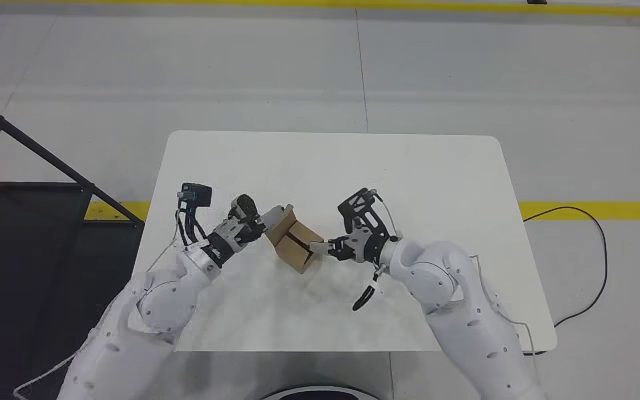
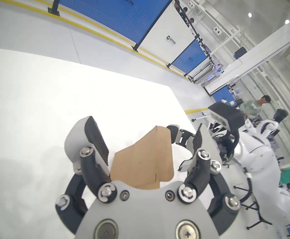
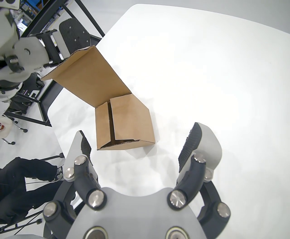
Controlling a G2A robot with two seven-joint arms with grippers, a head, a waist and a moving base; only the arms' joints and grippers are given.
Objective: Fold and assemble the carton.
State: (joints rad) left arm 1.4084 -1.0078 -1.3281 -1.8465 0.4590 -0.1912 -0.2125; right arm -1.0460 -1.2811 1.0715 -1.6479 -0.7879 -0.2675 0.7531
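Pretty clearly a robotics lab or factory-style test hall, not anybody's home. Huge smooth pale floor point(image 1: 200, 60) marked with yellow lines point(image 1: 585, 210), blue partition panels point(image 2: 113, 15) on black feet fencing off separate bays, high white ceiling with spot lights point(image 2: 250, 15). Plain white table point(image 1: 440, 170) set up as a workstation, black cable point(image 1: 604, 260) trailing over the floor beside it, plus another white robot point(image 2: 268, 126) standing further back among desks and gear

left hand point(image 2: 147, 130): fingers spread wide apart, pointing toward the right hand
right hand point(image 3: 140, 138): fingers spread wide apart, pointing toward the left hand
arms: both bent inward at the elbows, hands near each other, not touching
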